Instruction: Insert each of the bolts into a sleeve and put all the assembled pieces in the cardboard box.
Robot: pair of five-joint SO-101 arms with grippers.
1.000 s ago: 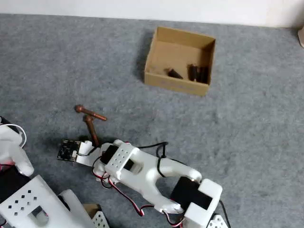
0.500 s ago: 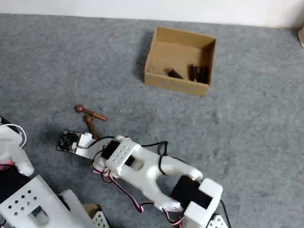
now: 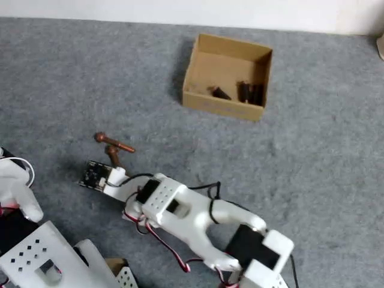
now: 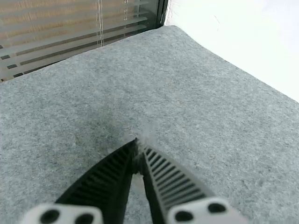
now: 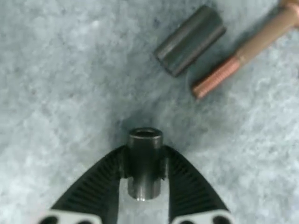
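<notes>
- The right gripper pinches a dark sleeve between its two fingers, close down by the grey carpet.
- The sleeve stands up in the grip with its open hole showing. I think it is held this way so a bolt can slide into the hole.
- A loose sleeve lies flat on the carpet, just beside the screw end of a copper bolt. They lie near each other, ready to be put together.
- From above, a far bolt and a near bolt lie close together by the right arm. I cannot tell which one the wrist view shows.
- The left gripper is closed with nothing in it. It hangs above bare carpet, well away from the parts, so I think it waits for its turn.
- The cardboard box sits open at the far side of the carpet, well apart from the bolts.
- Inside the box lie a few dark pieces, bunched toward one wall. They may be finished ones, but they are too small to tell.
- I think more work is left, since two bolts lie outside the box.
</notes>
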